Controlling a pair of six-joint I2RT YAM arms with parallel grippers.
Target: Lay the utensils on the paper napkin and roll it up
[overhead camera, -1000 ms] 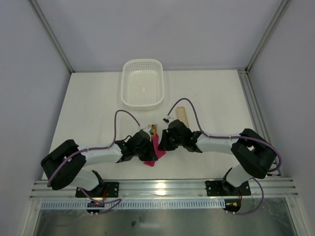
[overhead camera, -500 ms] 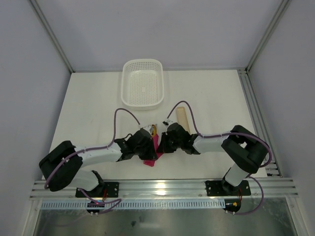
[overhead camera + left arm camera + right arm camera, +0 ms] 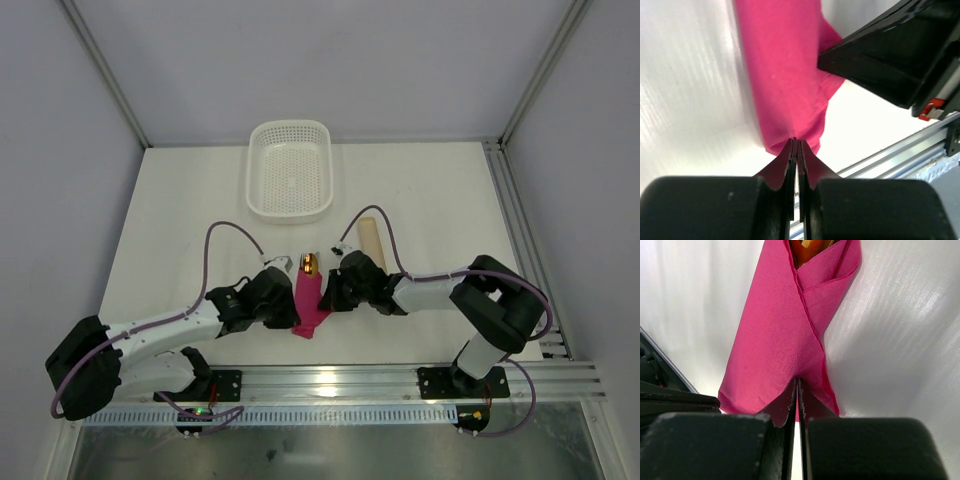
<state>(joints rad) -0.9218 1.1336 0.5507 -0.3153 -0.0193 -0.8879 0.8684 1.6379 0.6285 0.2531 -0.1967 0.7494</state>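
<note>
Top external view: the paper napkin [image 3: 306, 300] is rolled into a narrow magenta-pink bundle lying on the white surface [image 3: 180, 220], near the front edge at centre, between the two arms, long axis running near to far. Its far end is open, and a shiny gold head of the utensils [image 3: 310, 264] pokes out there; a darker piece shows beside it. Right wrist view: diagonal overlapping folds, faint embossed dots, an orange-gold glint inside the top opening. Left wrist view: the roll's lower end is flattened and slightly creased. Left jaws are together, tips at the roll's near end. Right jaws are together, tips against its side. Whether either pinches paper cannot be told. White basket [image 3: 289, 170] sits farther back, well apart; beige strip [image 3: 371, 240] lies just beyond the right arm.
</note>
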